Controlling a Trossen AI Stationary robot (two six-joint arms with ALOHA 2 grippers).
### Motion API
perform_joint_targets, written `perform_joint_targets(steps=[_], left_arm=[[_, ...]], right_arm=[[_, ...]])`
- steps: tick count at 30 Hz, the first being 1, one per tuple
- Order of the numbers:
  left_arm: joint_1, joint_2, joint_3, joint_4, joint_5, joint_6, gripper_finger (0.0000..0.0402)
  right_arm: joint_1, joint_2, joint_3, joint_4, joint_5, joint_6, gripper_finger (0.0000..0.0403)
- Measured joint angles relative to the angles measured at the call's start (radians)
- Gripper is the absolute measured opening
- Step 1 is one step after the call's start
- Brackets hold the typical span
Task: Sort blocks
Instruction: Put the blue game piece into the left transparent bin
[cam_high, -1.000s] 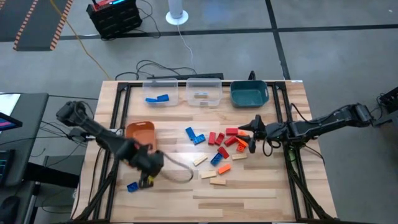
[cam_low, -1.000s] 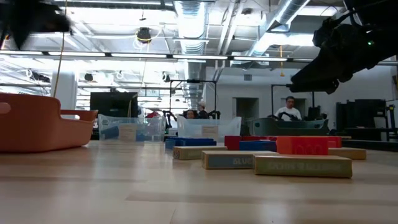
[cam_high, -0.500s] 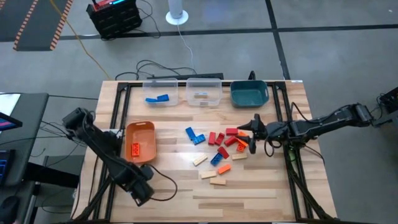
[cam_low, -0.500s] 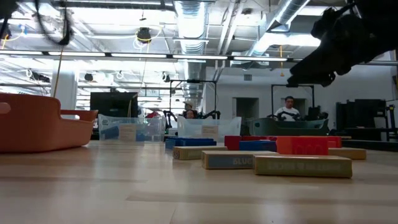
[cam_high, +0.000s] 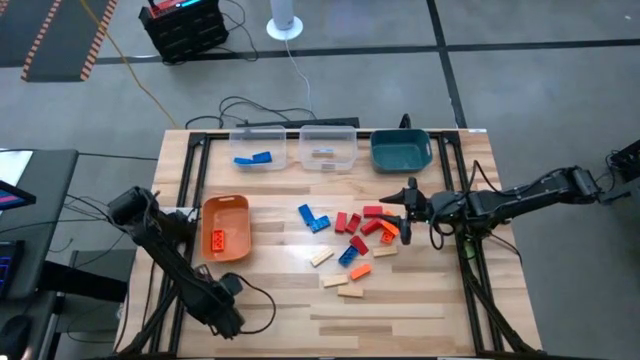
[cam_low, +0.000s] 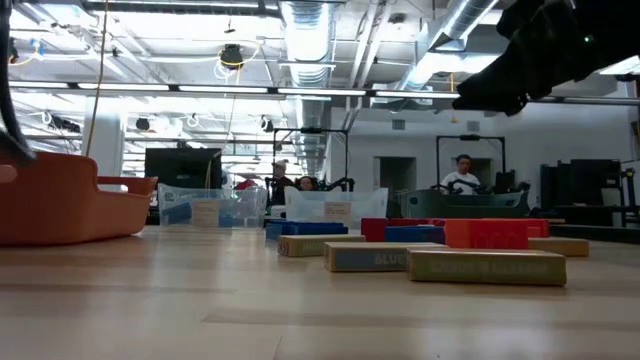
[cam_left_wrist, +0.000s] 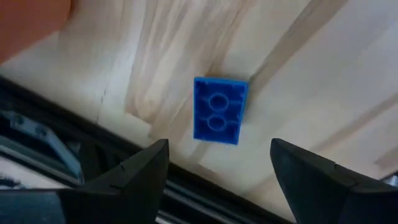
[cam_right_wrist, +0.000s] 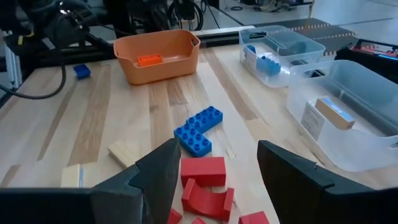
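A small blue plastic two-by-three brick (cam_left_wrist: 219, 110), light, rigid and likely slick, is framed loose on the wooden bench (cam_left_wrist: 323, 74) beneath the wide-open, empty left hand (cam_left_wrist: 217, 171), best pinched across its flat sides.

Most blocks (cam_high: 352, 240) lie loose in a cluster on the wood, just below/ahead of the right gripper's (cam_right_wrist: 211, 180) parted jaws: blue L-brick (cam_right_wrist: 198, 129) flat, studs up, red bricks (cam_right_wrist: 203, 171) nearest the jaw tips, tan wood pcs (cam_high: 343, 283) further out. One blue brick (cam_left_wrist: 219, 110) lies alone, hollow underside up, between and just beyond the left gripper's (cam_left_wrist: 217, 162) wide-apart jaws, untouched. Others are binned well away: orange brick (cam_right_wrist: 149, 60), blue ones (cam_high: 252, 158), tan pc (cam_right_wrist: 334, 112).
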Motion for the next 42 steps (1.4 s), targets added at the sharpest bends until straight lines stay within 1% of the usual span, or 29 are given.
perform_joint_targets(steps=[5, 11, 19, 23, 29, 31, 38, 40, 42], left_arm=[[-0.001, -0.002, -0.059, 0.034, -0.001, 0.008, 0.0278], [-0.001, -0.003, -0.122, 0.134, 0.004, 0.012, 0.0278], [-0.001, -0.003, -0.177, 0.215, 0.007, 0.010, 0.0273], [-0.001, -0.004, -0.199, 0.254, 0.007, 0.008, 0.0240], [-0.001, -0.004, -0.200, 0.262, 0.007, 0.024, 0.0153], [0.002, -0.004, -0.198, 0.268, 0.007, 0.030, 0.0132], [0.046, -0.009, -0.137, 0.250, -0.008, 0.072, 0.0132], [0.070, -0.018, -0.111, 0.244, -0.038, 0.091, 0.0132], [0.098, -0.029, -0.081, 0.241, -0.097, 0.128, 0.0132]], right_arm=[[0.000, 0.000, 0.000, -0.007, 0.000, 0.003, 0.0249], [0.001, 0.000, 0.000, -0.011, 0.000, 0.006, 0.0249], [0.001, 0.000, 0.000, -0.024, 0.001, 0.025, 0.0249], [0.002, 0.000, 0.000, -0.026, 0.001, 0.027, 0.0249], [0.002, 0.000, 0.000, -0.026, 0.001, 0.027, 0.0249], [0.002, 0.000, 0.000, -0.026, 0.001, 0.027, 0.0249], [0.002, 0.000, 0.000, -0.022, 0.001, 0.026, 0.0249], [0.002, 0.000, -0.001, -0.022, 0.001, 0.026, 0.0249], [0.002, 0.000, -0.001, -0.022, 0.002, 0.026, 0.0249]])
